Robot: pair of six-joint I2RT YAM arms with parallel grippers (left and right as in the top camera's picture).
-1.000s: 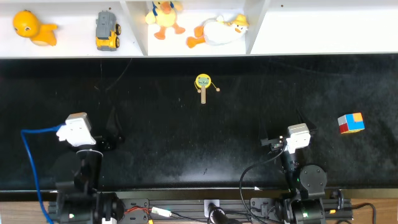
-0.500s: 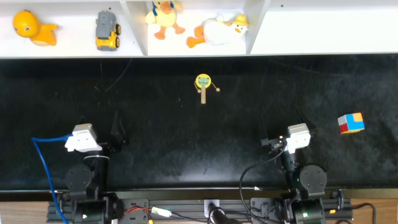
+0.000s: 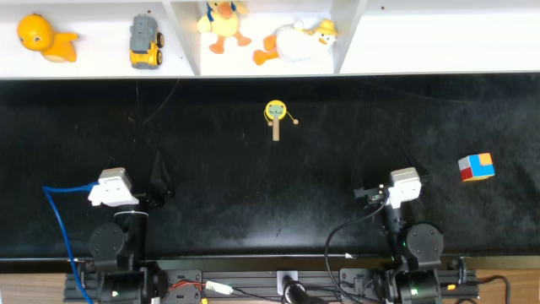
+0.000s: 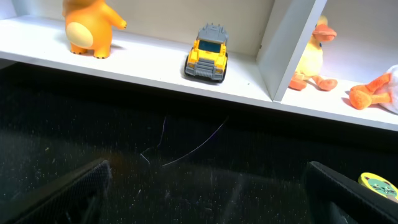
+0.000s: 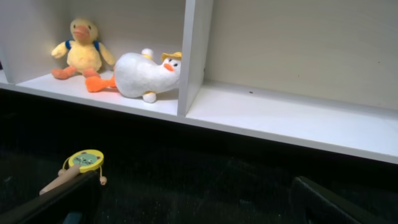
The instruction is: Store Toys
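Well, from the left wrist, the left gripper (image 4: 205, 202) is held well above the table (image 4: 186, 155), fingers spread wide with nothing between them. Ahead, the shelf (image 4: 249, 93) holds an orange dinosaur-like figure and a truck (image 4: 208, 53) in one bay.

From the right wrist, the right gripper (image 5: 193, 202) is likewise spread and empty. The rattle (image 5: 78, 165) lies flat on the table just short of the shelf, where a yellow duck (image 5: 78, 46) and a goose (image 5: 146, 74) share the middle bay.

From above, the rattle sits mid-table between the arms, nearer the shelf, and the cube (image 3: 476, 167) rests toward the table's right end, well apart from both grippers.

Both loose toys look light and rigid. The rattle's slim handle is probably the surest hold, pinched across its width; its round head seems too flat to grip well. The cube should take a square pinch on two opposite faces, though smooth sides may slip.
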